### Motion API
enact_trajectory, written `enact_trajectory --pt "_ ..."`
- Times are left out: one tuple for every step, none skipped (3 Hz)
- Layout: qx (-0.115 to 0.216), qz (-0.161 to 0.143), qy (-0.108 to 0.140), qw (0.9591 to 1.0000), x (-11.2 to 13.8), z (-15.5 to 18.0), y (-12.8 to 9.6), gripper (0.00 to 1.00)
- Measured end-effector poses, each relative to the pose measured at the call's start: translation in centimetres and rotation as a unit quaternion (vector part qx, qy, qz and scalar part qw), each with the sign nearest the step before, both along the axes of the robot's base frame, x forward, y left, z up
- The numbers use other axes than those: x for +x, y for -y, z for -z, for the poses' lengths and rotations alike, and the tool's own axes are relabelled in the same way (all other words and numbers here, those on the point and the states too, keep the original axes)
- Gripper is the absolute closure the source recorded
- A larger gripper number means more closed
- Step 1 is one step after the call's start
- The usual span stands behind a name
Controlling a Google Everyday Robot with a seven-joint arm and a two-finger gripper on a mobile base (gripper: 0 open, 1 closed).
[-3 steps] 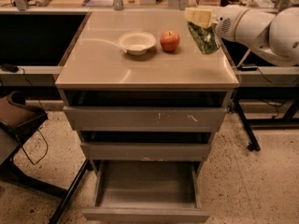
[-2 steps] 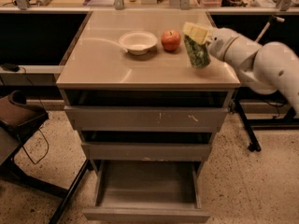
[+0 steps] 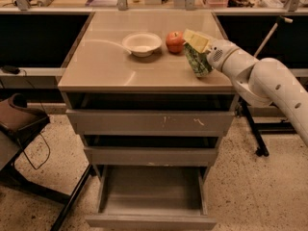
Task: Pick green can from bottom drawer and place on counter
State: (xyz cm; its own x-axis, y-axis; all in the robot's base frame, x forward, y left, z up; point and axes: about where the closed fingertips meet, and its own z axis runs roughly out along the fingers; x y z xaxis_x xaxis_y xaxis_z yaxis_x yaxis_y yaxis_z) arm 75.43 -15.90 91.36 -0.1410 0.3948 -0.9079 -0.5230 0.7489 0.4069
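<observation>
The green can point(image 3: 197, 61) is in my gripper point(image 3: 196, 46), whose yellowish fingers close on its top. The can tilts and its lower end rests at or just above the counter point(image 3: 110, 66) near the right edge, right of the red apple point(image 3: 174, 42). My white arm point(image 3: 262, 83) comes in from the right. The bottom drawer point(image 3: 151, 196) is pulled open below, and its tray holds nothing I can see.
A white bowl point(image 3: 142, 44) stands on the counter left of the apple. The two upper drawers point(image 3: 149, 121) are slightly open. A dark chair point(image 3: 21, 124) stands at the left and a black stand leg point(image 3: 252, 129) at the right.
My gripper has carried the green can down and to the left, from above the counter's right edge to the counter surface beside the apple. The arm has lowered.
</observation>
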Motion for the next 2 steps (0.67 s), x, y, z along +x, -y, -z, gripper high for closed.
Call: enact_trajectory --pt "0.000 0.000 0.000 1.0000 0.00 0.00 0.00 0.81" --pt "0.000 0.000 0.000 1.0000 0.00 0.00 -0.01 0.58"
